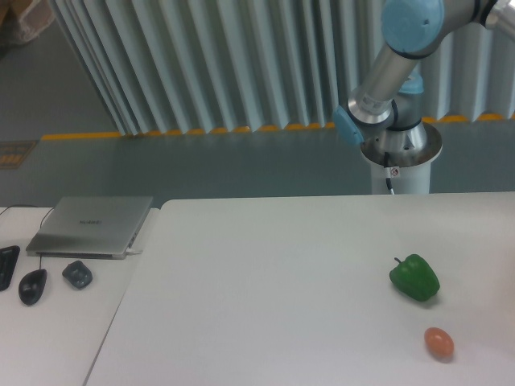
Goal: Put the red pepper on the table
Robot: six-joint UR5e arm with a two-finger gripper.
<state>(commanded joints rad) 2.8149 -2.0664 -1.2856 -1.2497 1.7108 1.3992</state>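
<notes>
Silver metal is showing at 9 o'clock, where a closed laptop (90, 225) is sitting on a side desk (48, 338). Just below it, at about 8 o'clock, a black mouse (32, 285) and a small dark grey object (77, 274) are lying near each other. The white table (265, 289) is filling the middle and right of the view. At 4 o'clock a green bell pepper (415, 277) is resting on it, tilted, with its stem pointing up-left. An orange egg-shaped thing (438, 342) is lying near it, toward 5 o'clock. At 1 o'clock the robot arm (394, 64) is rising from its base and leaving the frame. The gripper is falling outside the view, so its opening cannot be told. The red pepper is not appearing anywhere in view.
</notes>
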